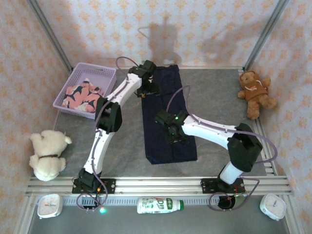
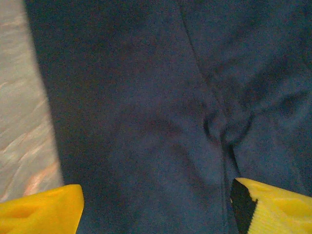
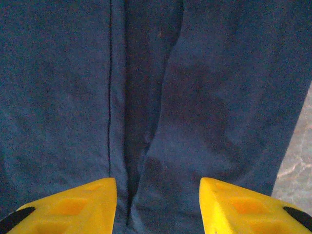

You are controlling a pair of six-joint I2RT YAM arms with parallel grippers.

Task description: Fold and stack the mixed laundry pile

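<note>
Grey stone-patterned surface (image 1: 219,105), matte, with a metal rail along its near edge.
- Navy garment (image 1: 170,152): laid flat as a long strip down the middle, running from the far edge towards the near rail. A seam and a few shallow creases run along it.
- Lavender lattice basket (image 1: 97,68): far-left corner, well apart from the garment.
- Cream teddy bear (image 1: 48,153): at the near-left edge.
- Brown teddy bear (image 1: 254,92): at the far-right edge.

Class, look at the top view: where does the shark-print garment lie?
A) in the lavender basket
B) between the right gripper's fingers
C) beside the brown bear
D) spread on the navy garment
A: the shark-print garment lies bunched inside the lavender basket, apart from the navy garment.
</note>
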